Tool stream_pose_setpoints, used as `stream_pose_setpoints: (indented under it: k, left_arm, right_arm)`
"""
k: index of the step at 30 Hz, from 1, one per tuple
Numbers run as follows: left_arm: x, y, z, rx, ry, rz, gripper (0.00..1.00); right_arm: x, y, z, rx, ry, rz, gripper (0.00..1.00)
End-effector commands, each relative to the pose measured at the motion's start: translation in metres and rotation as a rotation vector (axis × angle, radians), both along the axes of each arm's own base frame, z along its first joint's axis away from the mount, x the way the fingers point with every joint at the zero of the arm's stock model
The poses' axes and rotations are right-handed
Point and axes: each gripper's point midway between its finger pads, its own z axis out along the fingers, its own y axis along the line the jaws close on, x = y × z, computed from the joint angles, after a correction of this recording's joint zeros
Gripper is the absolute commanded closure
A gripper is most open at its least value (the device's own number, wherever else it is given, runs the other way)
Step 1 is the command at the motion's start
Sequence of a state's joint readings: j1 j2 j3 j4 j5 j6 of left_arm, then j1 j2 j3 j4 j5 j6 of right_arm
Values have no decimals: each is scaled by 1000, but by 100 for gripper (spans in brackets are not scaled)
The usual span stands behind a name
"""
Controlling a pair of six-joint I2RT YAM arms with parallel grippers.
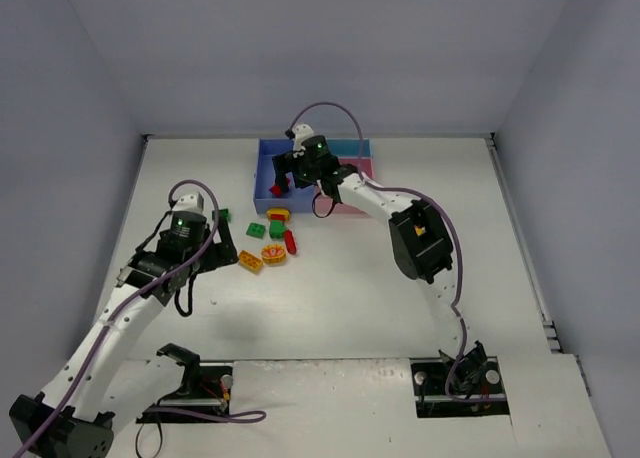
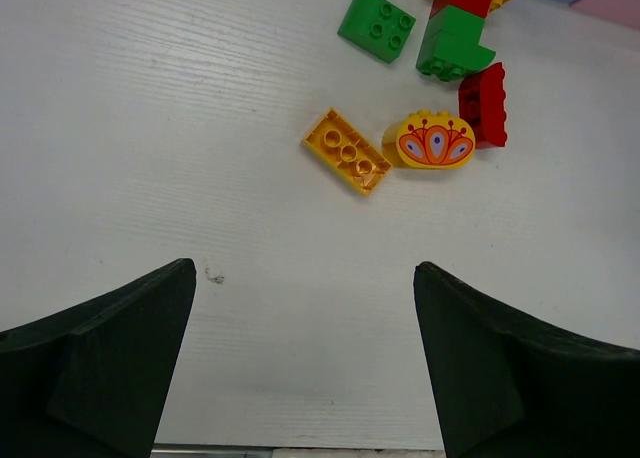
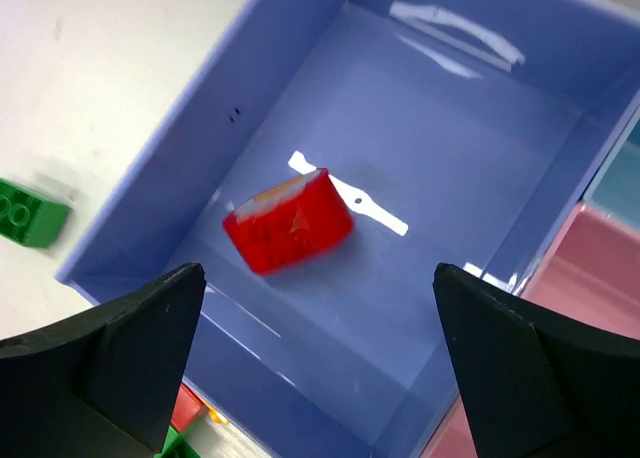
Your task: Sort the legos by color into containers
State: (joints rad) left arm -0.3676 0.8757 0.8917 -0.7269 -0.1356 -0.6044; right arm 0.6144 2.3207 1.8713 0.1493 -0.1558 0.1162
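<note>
Under the wide-spread left gripper [image 2: 303, 298] it's bare table [image 2: 150, 128], with a free lane between the fingers and off to the left. Ahead, an orange brick [image 2: 347, 151], flower piece [image 2: 435, 141] and red brick [image 2: 483, 103] crowd the way. The right gripper [image 3: 318, 278] gapes above the blue tray [image 3: 190, 158]. Its walls box in a red block [image 3: 288, 221], with free floor around it.

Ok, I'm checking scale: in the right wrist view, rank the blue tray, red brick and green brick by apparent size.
1. blue tray
2. red brick, inside it
3. green brick, though the frame edge may crop it
</note>
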Motion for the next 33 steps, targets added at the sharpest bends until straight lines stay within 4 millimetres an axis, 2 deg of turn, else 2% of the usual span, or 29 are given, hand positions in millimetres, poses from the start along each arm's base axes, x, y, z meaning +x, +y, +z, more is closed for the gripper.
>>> stream_pose_setpoints:
  k: [1,4,5,7,8,9,10,11,12,13,14,15,16,17,18,19,20,21,22,24,25,27,28,30,31,33]
  left_arm:
    - [26,-6,17,-3,-76,8,17]
    - [44,-8,23,15,-98,-7,17]
    - [50,-4,17,25,-72,12,17]
    - [70,-2,26,22,-108,14,17]
    - [79,2,17,27,-77,28,17]
    - [89,14,16,26,-72,72,17]
    - [102,17,23,16,-91,85,17]
    - [113,20,10,31,-54,95,17]
    - [121,25,9,43,-52,111,17]
    - [130,29,7,66,-48,117,17]
    - [145,31,0,91,-26,130,17]
    - [153,35,-4,98,-13,138,17]
    - [167,35,-14,109,17,134,17]
    - [174,35,-20,109,35,132,17]
    - [181,35,-26,105,50,129,17]
    - [187,38,-33,102,67,130,17]
    - [198,37,-44,104,92,126,17]
    - [203,36,-50,103,105,123,17]
    - [211,38,-61,106,128,127,17]
    - [217,38,-72,107,152,131,17]
    - [220,38,-84,108,177,133,17]
    - [227,41,-90,119,176,139,16]
    - [228,44,-100,123,196,143,17]
    - [232,45,-105,116,203,135,17]
    - [232,46,-114,120,223,132,17]
    - [234,47,-119,127,233,124,27]
  right_arm:
    - [17,9,116,120,-231,30,4]
    - [13,-8,139,102,-264,-6,4]
    - [11,-15,141,95,-259,-19,4]
    - [-1,-41,151,90,-249,-61,4]
    - [-6,-50,151,93,-237,-79,4]
    - [-18,-72,151,107,-204,-120,5]
    - [-24,-82,150,116,-187,-140,5]
    - [-31,-92,146,122,-167,-160,5]
    - [-42,-102,164,154,-178,-180,5]
    - [-53,-116,143,124,-140,-200,6]
    - [-59,-127,142,110,-145,-232,6]
    - [-70,-137,160,124,-176,-249,6]
    - [-80,-152,141,87,-150,-272,6]
    - [-92,-162,158,102,-182,-279,6]
    - [-99,-169,155,97,-176,-285,6]
    - [-107,-184,139,78,-145,-309,6]
    - [-115,-192,135,70,-130,-318,6]
    - [-126,-201,148,85,-152,-326,6]
    - [-138,-216,145,71,-147,-367,6]
    - [-150,-227,142,60,-145,-388,6]
    - [-156,-232,139,51,-140,-400,6]
    - [-167,-248,131,34,-143,-455,5]
    - [-171,-253,127,27,-139,-471,5]
    - [-179,-259,122,34,-130,-492,5]
    - [-181,-261,120,33,-125,-495,5]
    - [-185,-263,119,39,-121,-502,5]
